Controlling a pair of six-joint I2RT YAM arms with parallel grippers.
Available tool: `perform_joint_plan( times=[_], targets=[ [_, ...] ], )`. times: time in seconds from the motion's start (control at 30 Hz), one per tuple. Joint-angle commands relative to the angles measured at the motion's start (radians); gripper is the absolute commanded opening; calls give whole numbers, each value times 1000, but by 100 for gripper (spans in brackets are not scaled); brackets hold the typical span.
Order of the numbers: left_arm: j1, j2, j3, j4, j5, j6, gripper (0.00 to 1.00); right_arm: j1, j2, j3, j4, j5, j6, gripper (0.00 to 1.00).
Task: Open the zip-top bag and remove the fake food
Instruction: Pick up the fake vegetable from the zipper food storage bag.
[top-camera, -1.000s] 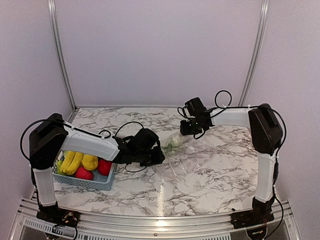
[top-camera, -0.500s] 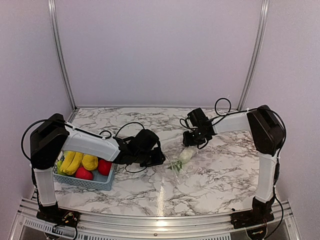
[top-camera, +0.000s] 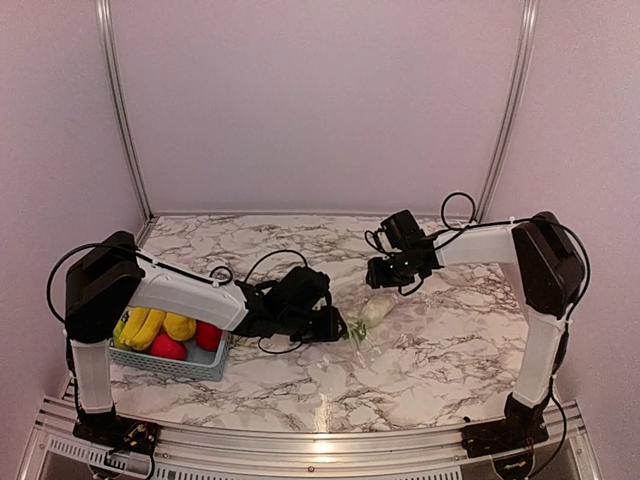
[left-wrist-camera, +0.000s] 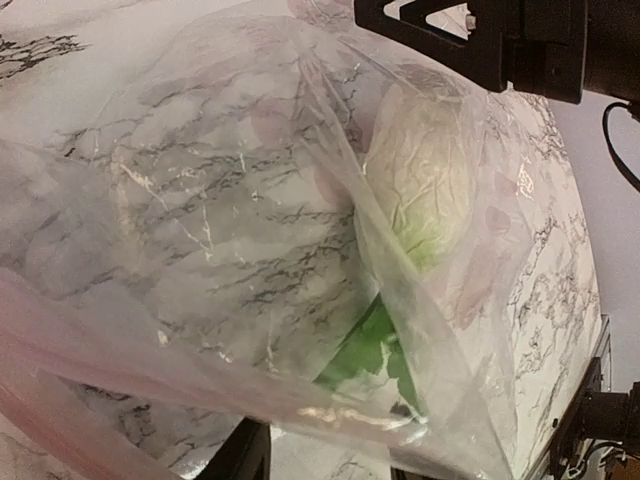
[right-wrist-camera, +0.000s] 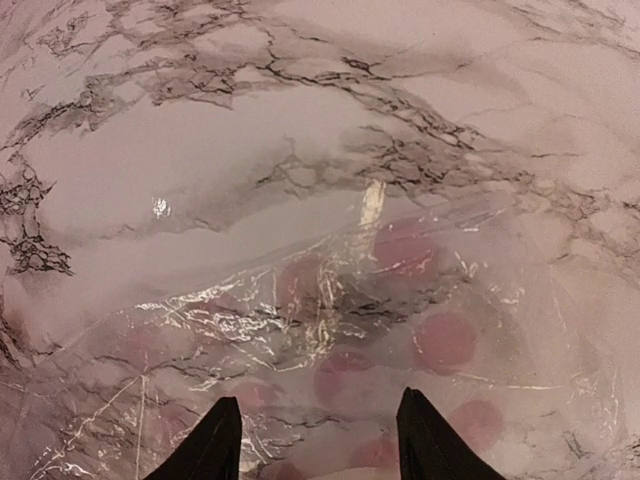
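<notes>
The cabbage sits inside the bag, so pulling it out comes next. The right gripper hangs spread above the bag; whether the left gripper holds it, I can't tell.

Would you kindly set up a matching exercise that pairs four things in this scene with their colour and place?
Things:
1. cabbage
2. bananas
3. basket
4. zip-top bag

Colour and place:
A. light blue, at the near left corner of the table
B. see-through, lying mid-table
C. yellow, in the basket
D. pale green-white, inside the bag

Pairs: 1-D; 2-C; 3-A; 4-B
</notes>
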Motion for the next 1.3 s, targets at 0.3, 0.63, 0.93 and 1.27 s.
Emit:
perform_joint_plan(
  times=[0.3,0.63,0.93,1.27],
  targets=[
    [-20,152,198,-93,82,124,47,10,-24,-22,-6,-15,20,51],
    [-30,218,285,-146,68,157,48,10,-22,-46,10,-15,26,51],
    [-29,255,337,-168,46,163,49,10,-24,-57,17,-16,27,51],
    [-28,265,351,-167,41,165,30,11,-23,-58,18,-15,27,51]
  ],
)
